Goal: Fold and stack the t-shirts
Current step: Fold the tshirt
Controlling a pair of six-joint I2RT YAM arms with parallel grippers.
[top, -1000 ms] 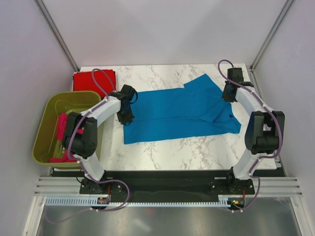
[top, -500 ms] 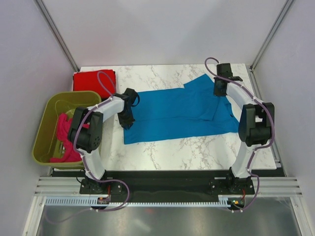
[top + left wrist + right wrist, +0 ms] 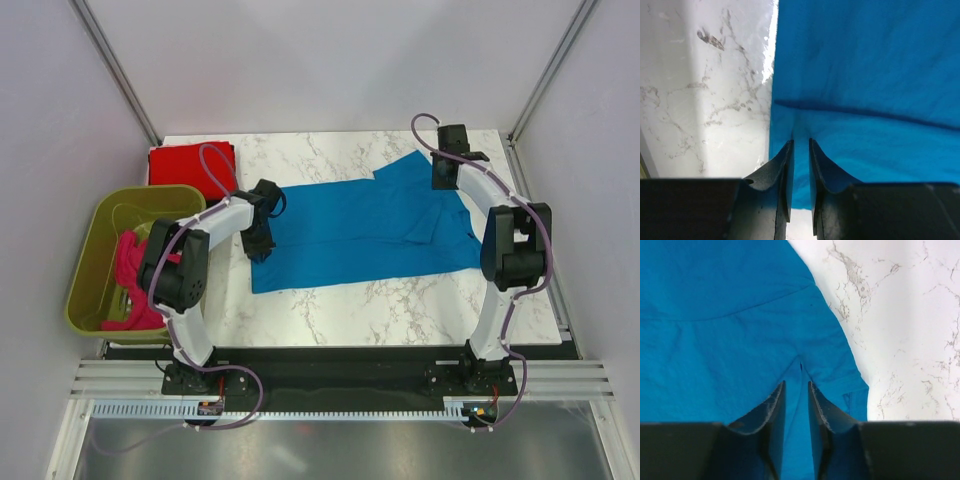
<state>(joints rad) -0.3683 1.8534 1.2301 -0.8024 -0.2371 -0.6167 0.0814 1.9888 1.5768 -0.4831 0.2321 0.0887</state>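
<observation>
The bright blue t-shirt point(image 3: 360, 225) lies spread across the marble table, its sleeve end to the right. My left gripper point(image 3: 258, 238) is at its left hem edge, and in the left wrist view point(image 3: 801, 142) the jaws are slightly open just over the blue cloth point(image 3: 865, 75). My right gripper point(image 3: 443, 180) is at the far right sleeve, and in the right wrist view point(image 3: 796, 384) it is slightly open above the blue cloth point(image 3: 715, 340). The red t-shirt point(image 3: 190, 160) lies folded at the far left corner. The magenta-pink t-shirt point(image 3: 128, 270) is crumpled in the tub.
The olive-green tub point(image 3: 85, 290) stands off the table's left edge beside my left arm. Bare marble point(image 3: 400, 300) runs along the near side of the blue t-shirt. Grey walls close in on the left, the right and the back.
My right gripper has moved back and to the left along the shirt's right end, onto the far sleeve. My left gripper has stayed at the left hem.
</observation>
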